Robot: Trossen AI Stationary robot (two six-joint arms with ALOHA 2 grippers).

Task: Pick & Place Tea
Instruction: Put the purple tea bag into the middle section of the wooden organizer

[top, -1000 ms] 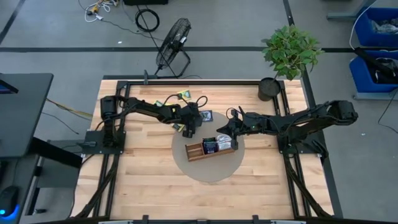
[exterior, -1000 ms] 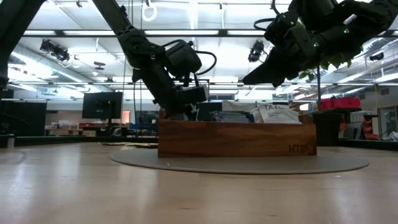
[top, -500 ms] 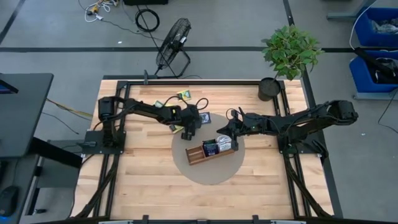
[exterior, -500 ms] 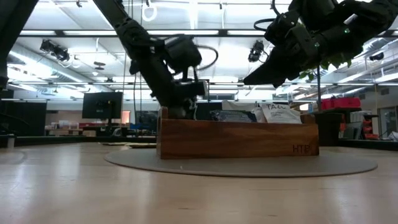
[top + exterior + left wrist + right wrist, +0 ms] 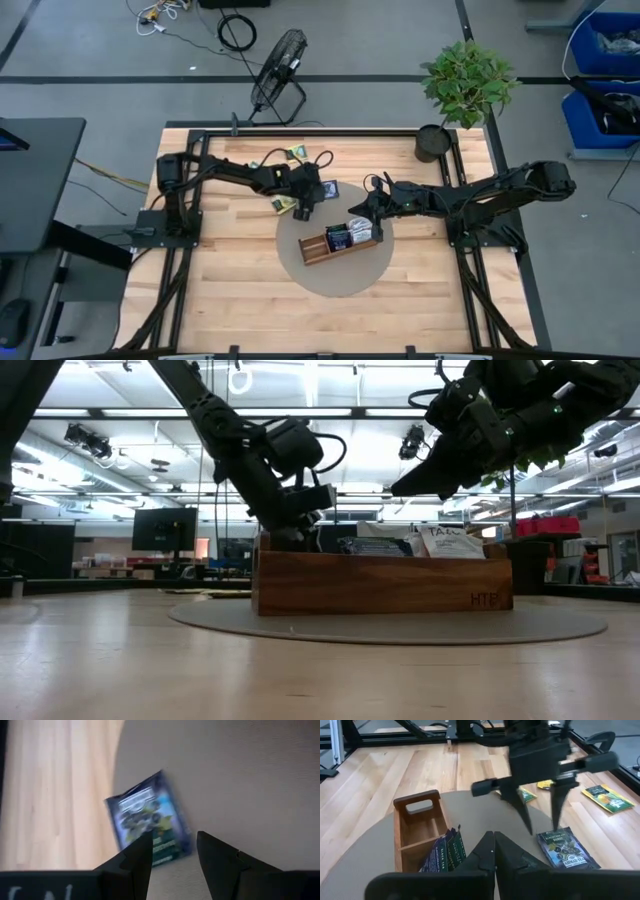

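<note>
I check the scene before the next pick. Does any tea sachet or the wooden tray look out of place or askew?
The brown wooden tray sits skewed on the round grey mat, with one end compartment empty. A dark blue sachet lies on the mat's edge below the open left gripper; yellow-and-green sachets lie scattered on the table. Nothing looks damaged.

The wooden tray (image 5: 380, 583) reads "HTP"; a white sachet (image 5: 447, 542) inside reads "TA".

Wooden tray (image 5: 338, 243) flanked by both arms; bare mat (image 5: 340, 276) in front free.
</note>
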